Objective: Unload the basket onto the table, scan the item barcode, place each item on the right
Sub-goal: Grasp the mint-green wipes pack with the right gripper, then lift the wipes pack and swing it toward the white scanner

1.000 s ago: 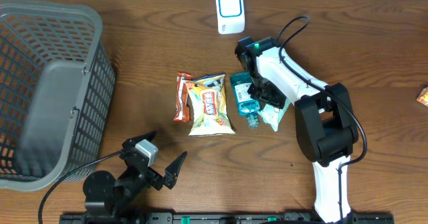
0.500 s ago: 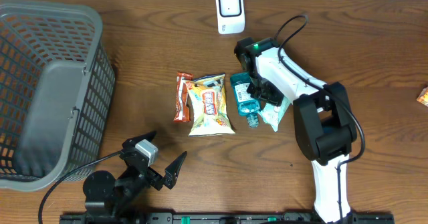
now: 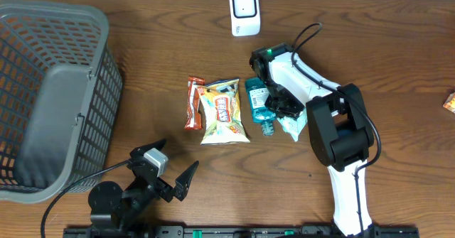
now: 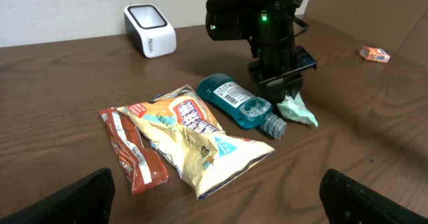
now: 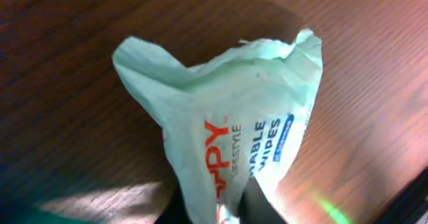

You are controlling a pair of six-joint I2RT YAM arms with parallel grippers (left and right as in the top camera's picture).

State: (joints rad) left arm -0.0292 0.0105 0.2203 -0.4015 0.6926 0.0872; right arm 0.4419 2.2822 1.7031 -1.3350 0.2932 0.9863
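Wipes packet (image 5: 234, 117), pale green, crumpled, lies on table (image 3: 398, 53) just right of mouthwash bottle (image 3: 261, 104), near its cap end. Right gripper (image 3: 286, 111) down over packet, fingers (image 5: 262, 198) clenched on its lower edge; contact pt dark, prob. pinching film. Bottle on its side, just right of chip bag (image 3: 224, 114); red snack bar (image 3: 193, 103) at bag's left. Scanner (image 3: 244, 11) upright at far edge. Grey basket (image 3: 57, 11) far left. Left gripper (image 3: 174, 168) near front edge, fingers spread wide, holding nothing. Small orange box (image 3: 449, 103) at right edge.
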